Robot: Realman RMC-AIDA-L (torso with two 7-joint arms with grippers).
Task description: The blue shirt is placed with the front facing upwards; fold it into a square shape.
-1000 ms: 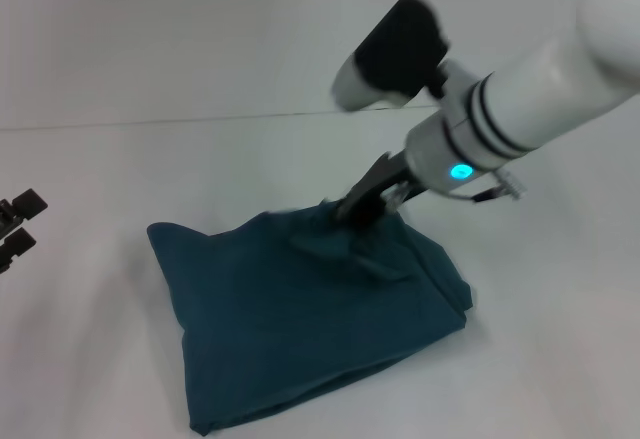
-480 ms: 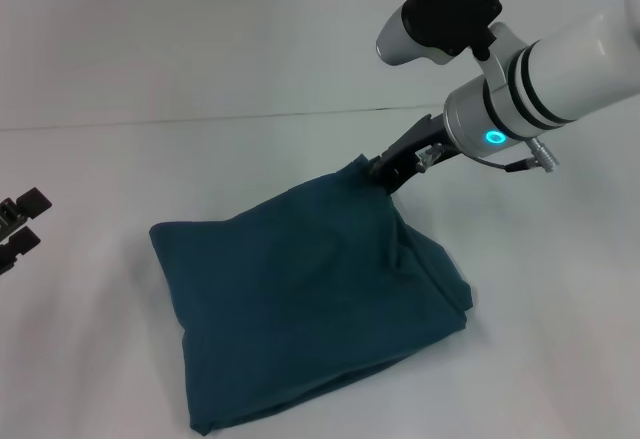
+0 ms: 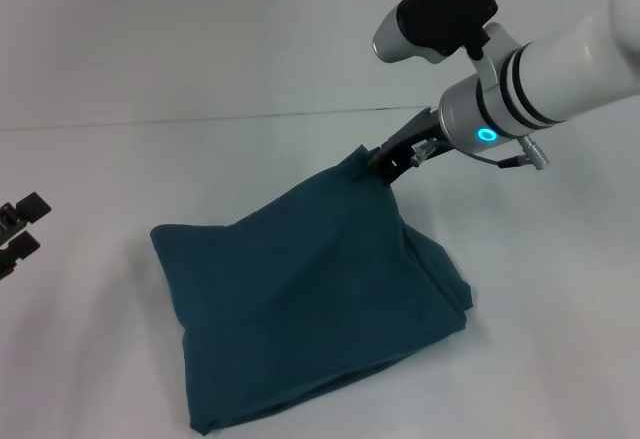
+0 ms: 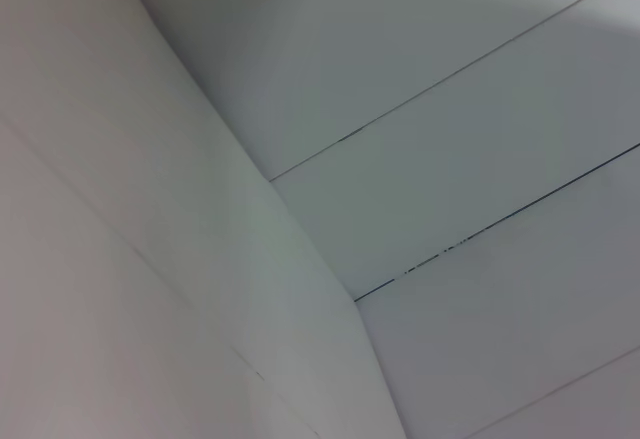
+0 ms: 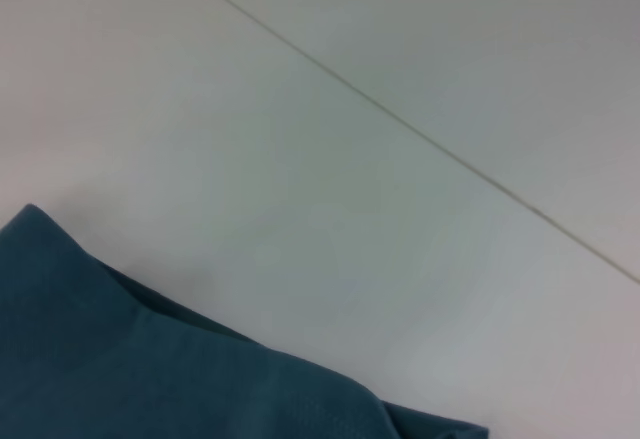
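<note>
We see the right gripper (image 3: 384,162), upper right of centre in the head view, clenched on a raised corner of the blue shirt (image 3: 300,299), which fills the lower middle of the white table (image 3: 110,169) (already folded compactly). Pulling further could drag the stacked layers open. The left gripper (image 3: 14,229) idles at the left edge; it is open.

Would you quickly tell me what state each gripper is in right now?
Right gripper: shut on the blue shirt, lifting its far corner off the table.
Left gripper: parked at the table's left edge; open.
</note>
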